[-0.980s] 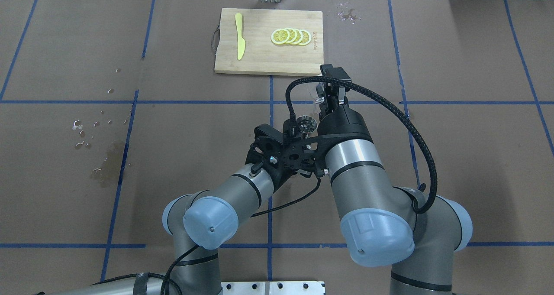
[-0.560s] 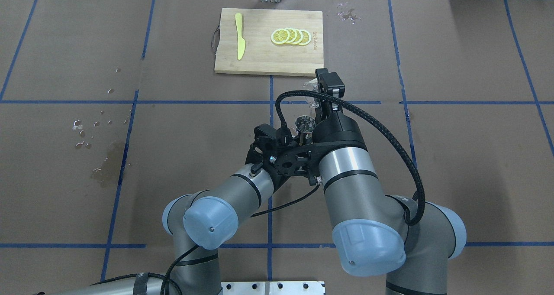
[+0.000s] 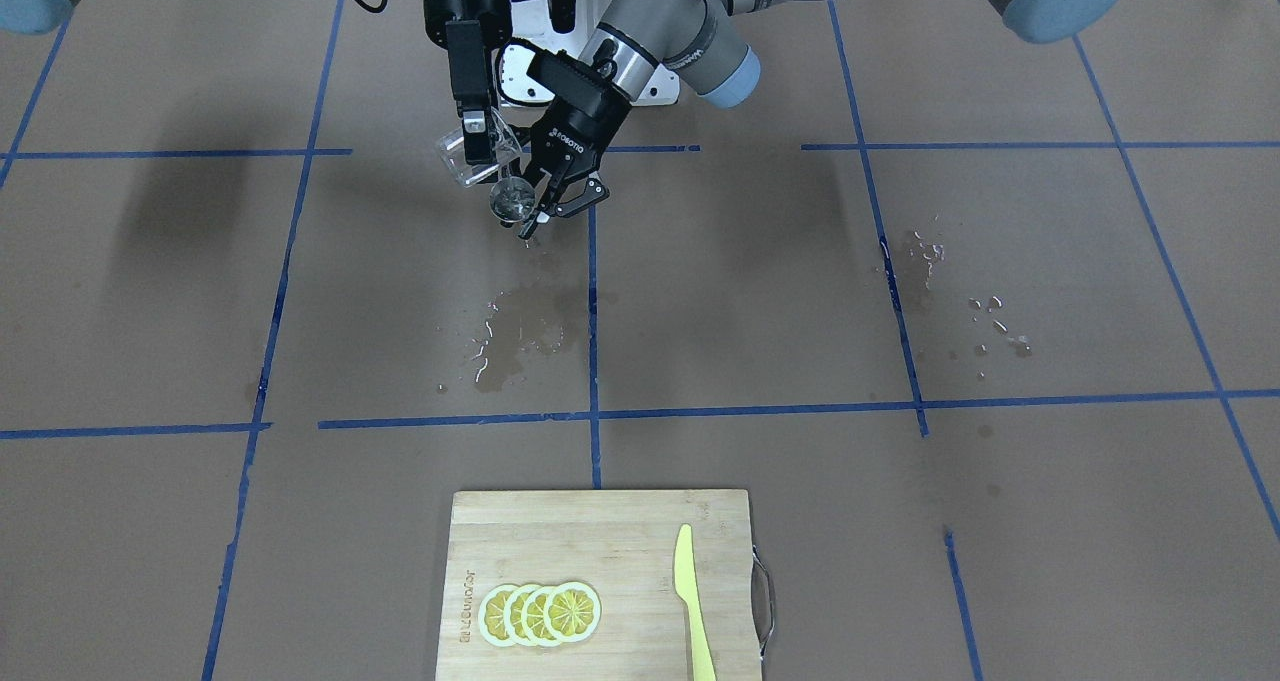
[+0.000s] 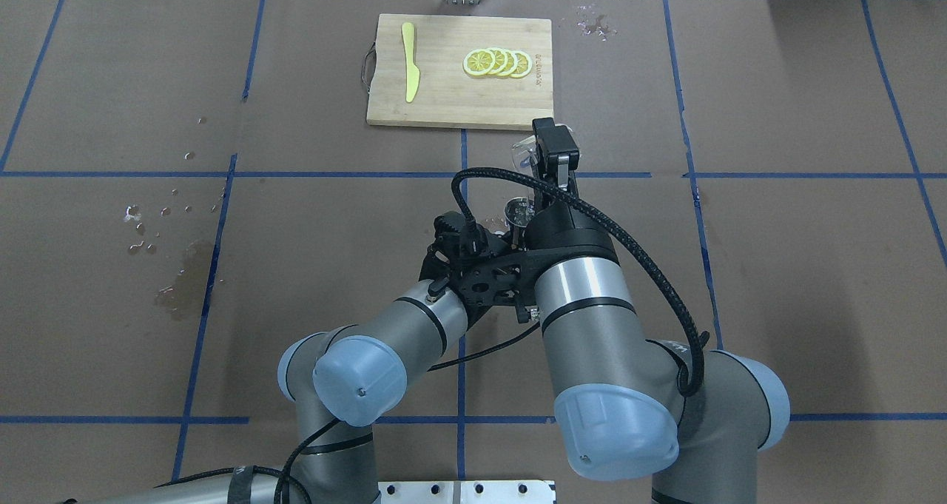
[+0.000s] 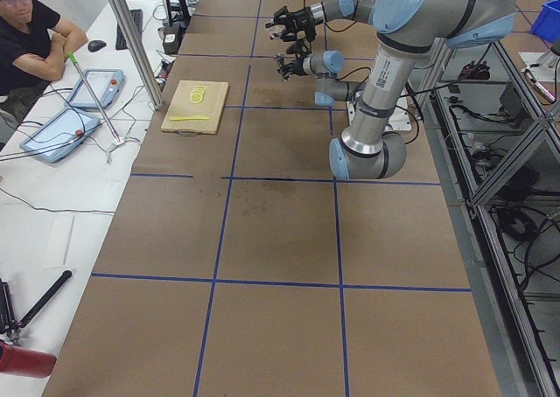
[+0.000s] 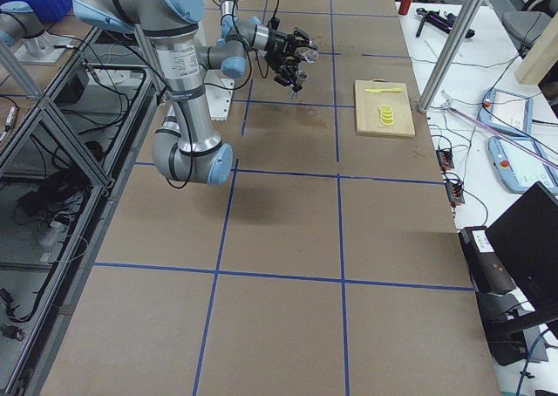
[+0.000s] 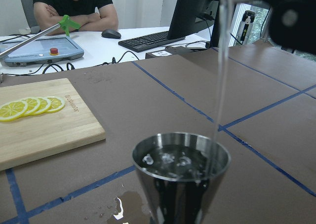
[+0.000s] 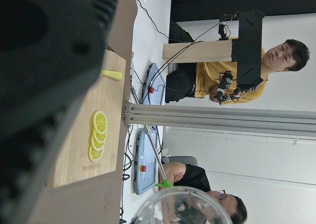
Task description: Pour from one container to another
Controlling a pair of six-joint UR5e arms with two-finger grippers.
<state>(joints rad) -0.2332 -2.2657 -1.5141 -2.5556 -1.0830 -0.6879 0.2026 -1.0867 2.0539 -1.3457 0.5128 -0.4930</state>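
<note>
Pouring is happening right now: the right gripper (image 3: 480, 151) is holding the glass cup (image 3: 455, 166) tipped over, lip down. A thin stream (image 7: 223, 61) is falling from it into the steel jigger (image 7: 181, 177). The left gripper (image 3: 535, 211) is carrying that jigger upright in the air, and as far as the front view is showing, its fingers are closed on the body below the rim. The left wrist view is giving only the top cone, no fingers. The right fingers are pinched on the cup's wall, one lying across the clear side, with the spout poking out past them toward the jigger.

Both vessels are hanging on the robot's side of the cutting board (image 4: 459, 97). The cup is sitting just short of the board's near edge, by the corner nearest the lemon slices (image 4: 497, 62). The jigger is a little further from the board, just beside and below the cup's lip. Between board and jigger, a wet patch (image 3: 510, 336) is darkening the paper.

The jigger is looking nearly full, with liquid shimmering close to the brim and the stream landing near one side of the rim. To my eye this is the tail of the pour. The next move is calling for a slow roll of the right wrist back to level, cutting the stream before anything is spilling over, with the left arm kept dead steady.
</note>
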